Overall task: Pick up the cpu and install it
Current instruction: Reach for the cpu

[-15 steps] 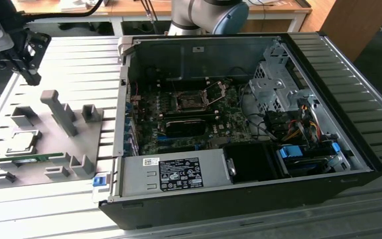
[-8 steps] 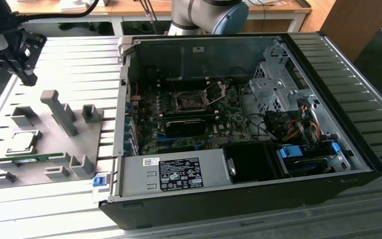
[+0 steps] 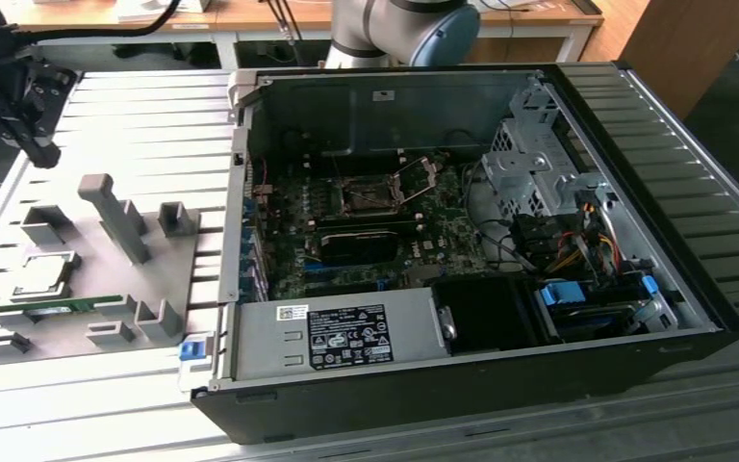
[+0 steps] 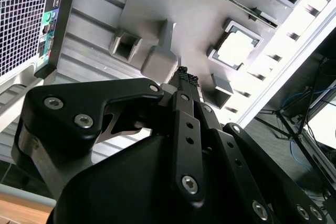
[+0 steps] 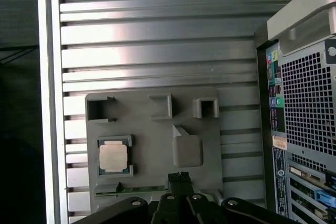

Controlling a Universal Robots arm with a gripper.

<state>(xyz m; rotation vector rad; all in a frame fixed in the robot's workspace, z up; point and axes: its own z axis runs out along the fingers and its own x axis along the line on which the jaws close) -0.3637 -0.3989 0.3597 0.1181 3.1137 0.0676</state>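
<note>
Nearest, the black pincer [image 4: 186,77] is seen in both wrist views w/ its tips pressed together and nothing held betw. them. It is held over the grey fixture plate [image 5: 152,124], clear of its surface. Close to the tips, the plate's tall block [image 5: 187,150] is seen standing upright. The cpu [image 5: 114,156] is seated flat, silver top up, in a square recess of that plate, off to one side of the tall block and untouched by the pincer. In the exterior view the cpu [image 3: 38,274] is found toward the plate's left edge. A green memory stick [image 3: 62,306] is laid in a slot just beside it, along the plate's near edge. The plate is carried by a ribbed metal desk [image 3: 126,115]. To the exterior view's right of the plate, an open PC case [image 3: 472,404] is laid on its side on the same desk. Inside, the PSU [image 3: 331,337] is mounted at the near wall, and the motherboard [image 3: 344,236] is exposed behind it. Its socket [image 3: 369,197] is shown w/ the retaining frame swung up. Farthest back, beyond the case, the base of the arm [image 3: 395,29] is seen.
</note>
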